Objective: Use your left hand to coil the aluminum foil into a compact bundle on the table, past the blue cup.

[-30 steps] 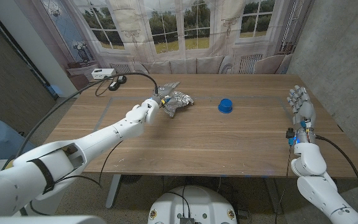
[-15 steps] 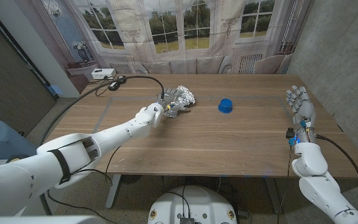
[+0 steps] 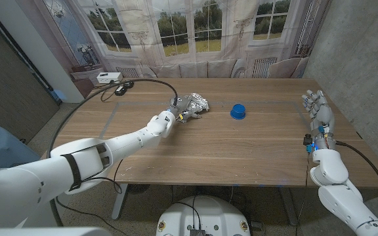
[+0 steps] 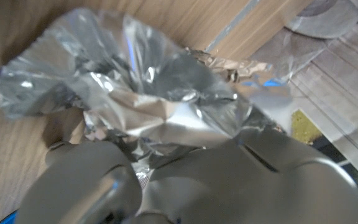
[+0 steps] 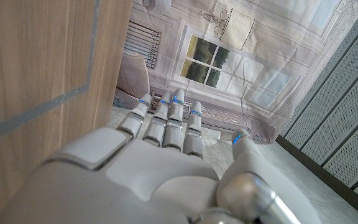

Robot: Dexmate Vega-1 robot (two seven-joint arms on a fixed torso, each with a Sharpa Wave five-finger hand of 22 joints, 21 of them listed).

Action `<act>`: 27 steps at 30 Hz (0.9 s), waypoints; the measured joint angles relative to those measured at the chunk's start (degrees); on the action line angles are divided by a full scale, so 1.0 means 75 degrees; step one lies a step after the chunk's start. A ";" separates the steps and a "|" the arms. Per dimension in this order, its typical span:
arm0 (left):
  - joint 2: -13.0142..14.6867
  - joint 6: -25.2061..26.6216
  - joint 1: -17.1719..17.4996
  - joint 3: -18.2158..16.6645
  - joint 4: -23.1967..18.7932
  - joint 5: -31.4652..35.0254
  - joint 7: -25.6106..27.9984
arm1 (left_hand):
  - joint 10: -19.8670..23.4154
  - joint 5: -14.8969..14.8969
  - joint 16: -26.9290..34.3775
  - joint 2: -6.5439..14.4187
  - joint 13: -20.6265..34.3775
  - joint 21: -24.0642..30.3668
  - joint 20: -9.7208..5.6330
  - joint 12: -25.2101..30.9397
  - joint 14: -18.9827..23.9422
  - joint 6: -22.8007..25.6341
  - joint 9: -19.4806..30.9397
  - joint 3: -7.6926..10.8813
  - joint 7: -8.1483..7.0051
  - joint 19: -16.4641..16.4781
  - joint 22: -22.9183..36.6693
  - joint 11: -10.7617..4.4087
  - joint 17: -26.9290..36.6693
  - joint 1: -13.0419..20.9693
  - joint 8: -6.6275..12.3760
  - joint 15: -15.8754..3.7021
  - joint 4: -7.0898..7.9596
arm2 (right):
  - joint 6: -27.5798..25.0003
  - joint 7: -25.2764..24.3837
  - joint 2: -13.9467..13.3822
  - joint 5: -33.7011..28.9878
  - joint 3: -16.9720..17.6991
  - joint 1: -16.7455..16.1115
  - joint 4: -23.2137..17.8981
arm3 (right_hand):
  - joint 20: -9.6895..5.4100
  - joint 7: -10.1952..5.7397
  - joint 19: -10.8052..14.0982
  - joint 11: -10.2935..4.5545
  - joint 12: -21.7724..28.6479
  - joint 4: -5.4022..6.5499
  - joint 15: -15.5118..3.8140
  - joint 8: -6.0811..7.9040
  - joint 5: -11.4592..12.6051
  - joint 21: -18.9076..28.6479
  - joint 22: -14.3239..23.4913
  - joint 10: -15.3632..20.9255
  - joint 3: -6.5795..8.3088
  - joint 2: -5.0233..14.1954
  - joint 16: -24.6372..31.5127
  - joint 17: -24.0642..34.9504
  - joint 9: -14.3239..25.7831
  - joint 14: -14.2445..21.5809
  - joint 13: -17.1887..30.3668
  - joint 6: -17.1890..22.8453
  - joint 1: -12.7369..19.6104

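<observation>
Here, left hand fingers gripping crumpled aluminum foil beside blue cup, right hand fingers spread, holding nothing

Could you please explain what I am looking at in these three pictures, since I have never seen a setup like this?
This is a stationary robot with two arms, each ending in a human-like hand, steered remotely by an operator. The wide picture comes from a camera on its head, looking down at a wooden table. The other two come from cameras on each wrist, looking along the palm of that hand, so they appear turned.

The left hand reaches across the table and grips crumpled aluminum foil; the left wrist view shows the foil up close. To the right of the foil stands a small blue cup, apart from it. The right hand waits at the table's right edge with its fingers spread, holding nothing. Black cables and a small white box lie at the far left corner.
</observation>
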 measured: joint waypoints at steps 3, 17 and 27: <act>-0.0002 -0.0031 0.0038 0.0034 0.0032 0.0010 0.0322 | 0.0651 0.0163 0.0125 0.0541 0.0087 0.0409 -0.0211 0.0169 0.0983 0.0829 0.0029 -0.0060 0.0242 0.0666 0.0058 0.0094 0.0060 0.0543 0.0123 -0.0093 -0.0060 | -0.0019 0.0004 -0.0008 -0.0005 0.0006 0.0000 -0.0004 | 0.0000 0.0024 0.0000 0.0024 0.0000 0.0000 0.0039 0.0000 0.0000 0.0000 0.0000 0.0081 0.0000 0.0000 0.0000 0.0000 0.0000 0.0039 0.0009 0.0078 0.0000; -0.0001 -0.0214 0.0220 -0.0022 0.0282 -0.0092 0.1963 | 0.4279 -0.2518 0.2725 -0.0124 0.2144 0.4846 -0.0749 0.2781 0.3664 0.4904 0.0992 0.1678 0.0340 0.2016 0.3318 0.0235 0.1430 0.3820 0.1991 -0.0638 0.0748 | -0.0036 -0.0064 0.0003 -0.0070 0.0083 -0.0151 -0.0144 | -0.0019 0.0064 0.0100 0.0068 0.0054 0.0028 0.0063 0.0035 0.0000 0.0000 0.0000 0.0259 0.0029 0.0040 0.0000 0.0002 0.0000 0.0207 0.0009 0.0257 -0.0039; 0.0032 -0.0103 0.0305 0.0021 0.0230 0.0018 0.2576 | 0.4052 -0.3118 0.2991 -0.0202 0.2144 0.6653 -0.0362 0.3308 0.3712 0.4676 0.0994 0.2097 0.0703 0.1587 0.5997 0.0014 0.1429 0.3898 0.2292 -0.0581 0.0804 | -0.0021 -0.0110 0.0060 -0.0097 0.0152 -0.0312 -0.0259 | -0.0008 0.0089 0.0172 0.0083 0.0054 0.0059 0.0062 0.0061 0.0000 0.0060 0.0000 0.0354 0.0060 0.0081 0.0000 0.0021 -0.0001 0.0290 0.0008 0.0396 -0.0080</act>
